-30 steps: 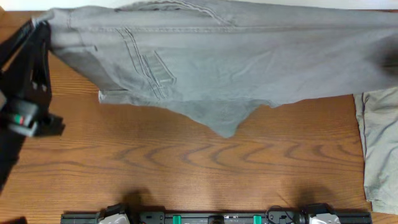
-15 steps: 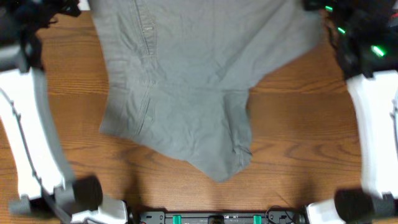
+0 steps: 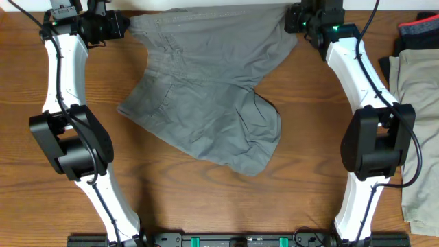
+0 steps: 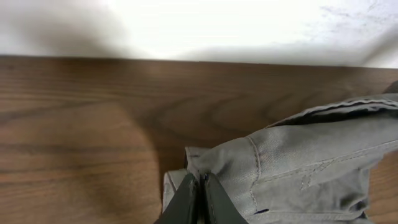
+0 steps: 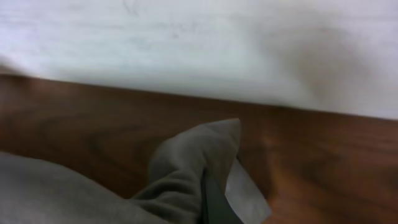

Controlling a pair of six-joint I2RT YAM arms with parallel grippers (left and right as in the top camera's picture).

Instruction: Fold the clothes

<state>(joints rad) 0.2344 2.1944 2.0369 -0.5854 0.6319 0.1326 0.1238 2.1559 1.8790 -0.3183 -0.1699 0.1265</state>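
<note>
Even, fairly bright light falls from above in the overhead view; the tabletop (image 3: 206, 195) shows only soft shadows along the grey shorts (image 3: 206, 103), with no glare. The left wrist view is sharp, its white upper band nearly washed out and shadowed at upper left. The right wrist view is blurred throughout, with cloth and wood grain smeared.

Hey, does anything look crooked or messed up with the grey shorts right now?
Yes. The grey shorts lie askew: the left gripper pinches a waistband corner and the right gripper a leg's hem end at the table's far edge, but the other leg trails diagonally and one hem is curled over.
</note>
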